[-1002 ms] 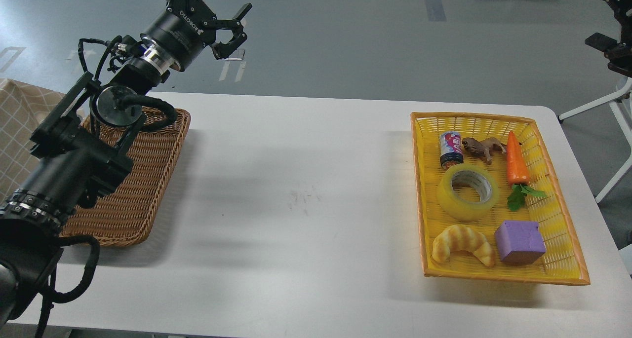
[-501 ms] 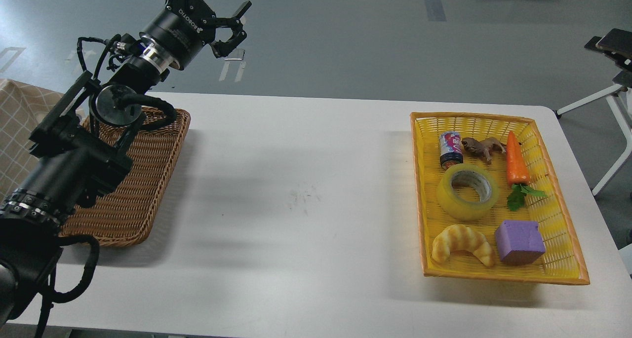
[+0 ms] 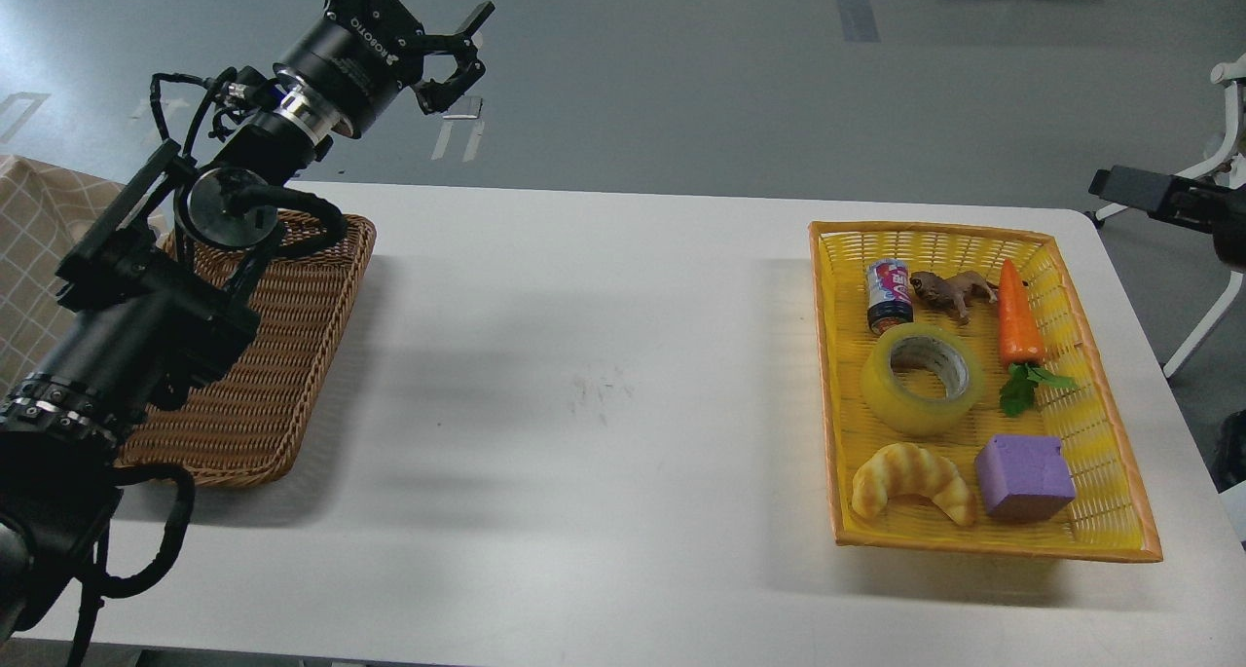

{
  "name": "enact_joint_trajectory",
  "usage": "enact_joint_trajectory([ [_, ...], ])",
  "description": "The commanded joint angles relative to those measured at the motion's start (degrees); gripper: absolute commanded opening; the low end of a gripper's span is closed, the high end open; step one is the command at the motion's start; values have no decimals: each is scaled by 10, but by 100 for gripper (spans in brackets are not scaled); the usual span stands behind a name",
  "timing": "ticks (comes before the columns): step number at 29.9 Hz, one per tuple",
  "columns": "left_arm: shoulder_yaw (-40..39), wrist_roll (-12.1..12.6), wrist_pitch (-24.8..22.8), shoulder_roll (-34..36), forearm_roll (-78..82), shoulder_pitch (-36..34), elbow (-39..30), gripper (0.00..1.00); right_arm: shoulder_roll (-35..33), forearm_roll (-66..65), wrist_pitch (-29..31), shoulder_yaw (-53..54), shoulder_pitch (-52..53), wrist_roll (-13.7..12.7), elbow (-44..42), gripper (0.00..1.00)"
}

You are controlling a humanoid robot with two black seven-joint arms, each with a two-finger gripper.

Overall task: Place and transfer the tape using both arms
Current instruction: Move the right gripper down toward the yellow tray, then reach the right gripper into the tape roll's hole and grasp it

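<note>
The tape (image 3: 920,379), a translucent yellow roll with a grey-white core, lies flat in the middle of the yellow basket (image 3: 933,230) at the table's right. My left gripper (image 3: 465,54) is open and empty, held high beyond the table's far left corner, far from the tape. A black part of my right arm (image 3: 1163,198) comes in at the right edge, above and to the right of the basket. Its fingers cannot be told apart.
The yellow basket also holds a small can (image 3: 890,294), a brown toy animal (image 3: 949,291), a carrot (image 3: 1017,318), a croissant toy (image 3: 911,483) and a purple block (image 3: 1024,476). A brown wicker tray (image 3: 282,355) sits at the table's left under my left arm.
The right arm's black end has moved down and left along the right edge, closer to the basket. The left arm has barely moved. The tape has stayed put.
</note>
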Motion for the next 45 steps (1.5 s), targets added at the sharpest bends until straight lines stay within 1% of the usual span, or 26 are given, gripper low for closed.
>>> enact_joint_trajectory([
  [1, 0, 0, 0, 0, 0, 1, 0, 98, -5, -2, 0, -27, 1, 0, 14, 100],
  [7, 1, 1, 0, 0, 0, 0, 0, 98, -12, -5, 0, -61, 0, 0, 29, 100],
  [11, 1, 1, 0, 1, 0, -1, 0, 98, -10, -40, 0, -83, 0, -1, 29, 100],
  [14, 0, 0, 0, 2, 0, -1, 0, 98, -5, -68, 0, -89, -1, -1, 29, 99],
  [21, 0, 0, 0, 1, 0, -1, 0, 98, -1, -90, 0, -89, -20, -3, 29, 98],
  [25, 0, 0, 0, 1, 0, -1, 0, 98, 30, -123, 0, -89, -33, -3, 27, 98],
  [33, -1, 0, 0, 0, 0, -2, 0, 98, 60, -132, 0, -89, -52, -4, 25, 96],
  [39, -3, -1, 0, 0, 0, -2, 0, 98, 85, -166, 0, -89, -65, -5, 21, 95],
  [44, -3, -1, 0, 0, 0, -2, 0, 98, 106, -175, 0, -89, -68, -5, -1, 95],
  [45, -3, -1, 0, 0, 0, -2, 0, 98, 112, -178, 0, -89, -68, -5, -6, 94],
])
